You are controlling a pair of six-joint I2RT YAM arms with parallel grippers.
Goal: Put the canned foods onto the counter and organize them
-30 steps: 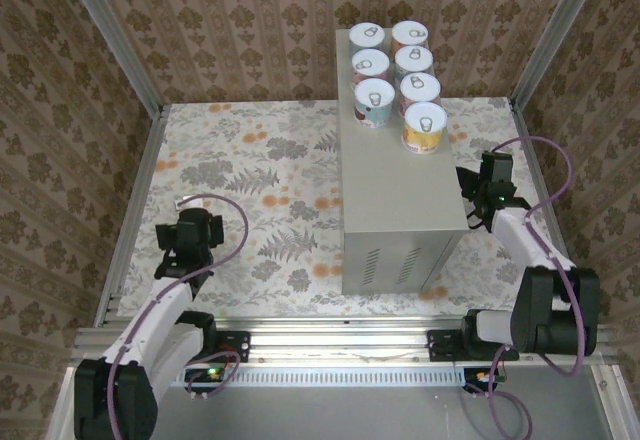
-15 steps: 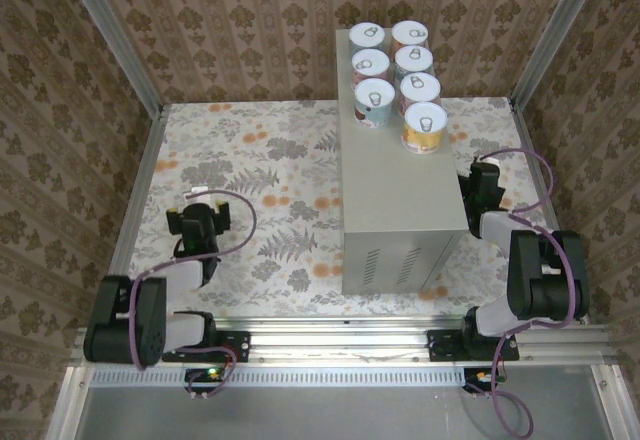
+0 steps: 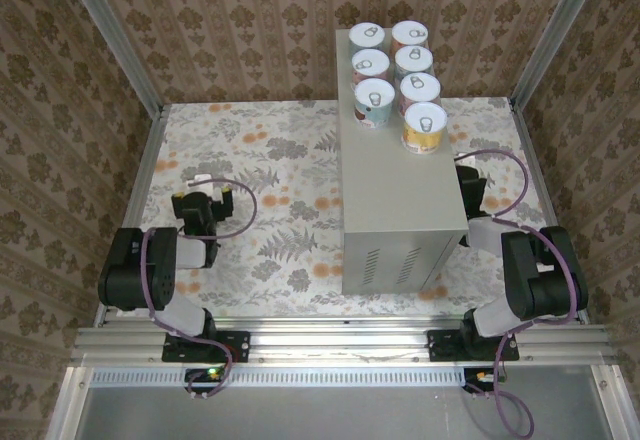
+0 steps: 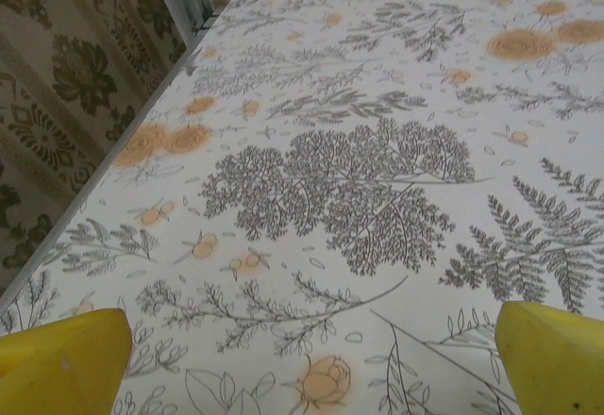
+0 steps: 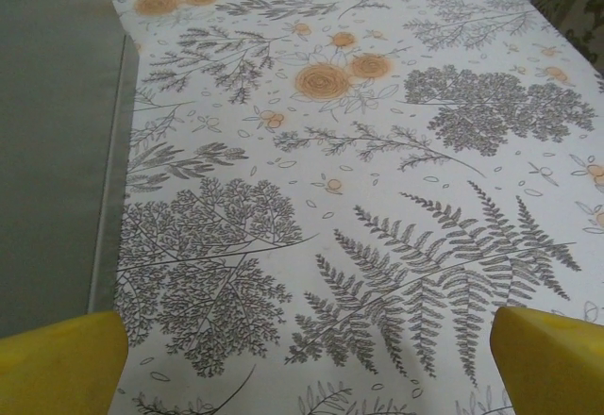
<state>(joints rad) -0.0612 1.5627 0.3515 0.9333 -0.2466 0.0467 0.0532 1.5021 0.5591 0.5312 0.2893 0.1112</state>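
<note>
My left gripper (image 4: 311, 358) and right gripper (image 5: 307, 358) are both spread and empty, low over the floral floor (image 4: 359, 179). The seven canned foods (image 3: 373, 95) stand in two rows at the far end of the counter (image 3: 400, 200). A careless swing of the right gripper, just beside the counter, could jolt it and topple them.

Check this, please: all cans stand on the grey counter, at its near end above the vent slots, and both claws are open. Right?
Not fully. The top external view shows the cans at the far end of the counter, away from the vent slots. The rest is right.
</note>
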